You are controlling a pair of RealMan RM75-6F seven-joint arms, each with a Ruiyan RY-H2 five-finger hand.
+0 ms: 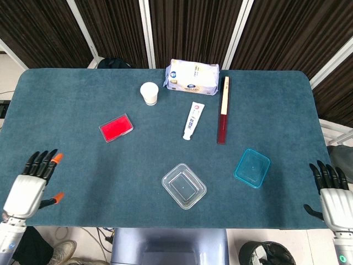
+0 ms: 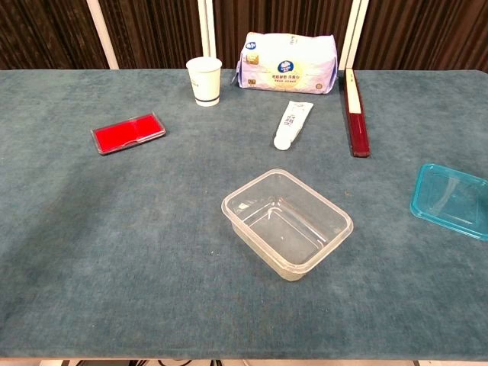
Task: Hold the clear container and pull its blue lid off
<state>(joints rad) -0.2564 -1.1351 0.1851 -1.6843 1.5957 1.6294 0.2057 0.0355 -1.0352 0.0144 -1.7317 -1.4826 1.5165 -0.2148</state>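
- The counter (image 1: 66,94), covered in blue-green cloth, is carrying everything; nothing on it is touching a robot hand.
- A white wipes pack (image 1: 192,77) is lying at the far edge, with a dark red box (image 1: 223,110) just beside it, its long axis running away from the robot.
- The clear container (image 1: 183,185) is sitting open and upright near the front edge at the middle, turned at a slant to the counter edge; in the chest view (image 2: 287,223) it is showing an empty floor.
- The blue lid (image 1: 252,168) is lying flat on the cloth near the container's right, apart from it and not touching, so the lid looks already off and the task appears done.
- The left robot hand (image 1: 31,184) is hovering at the front left corner with fingers spread and nothing in them.
- The right robot hand (image 1: 332,192) is hanging off the front right edge, fingers apart and empty; neither hand is showing in the chest view.
- The lid is lying up and to the left of the right robot hand, which is the nearer one; the container is sitting roughly midway between both.
- A red tray (image 1: 116,127), a tube (image 1: 193,120) and a paper cup (image 1: 149,93) are standing well apart from the task's things.
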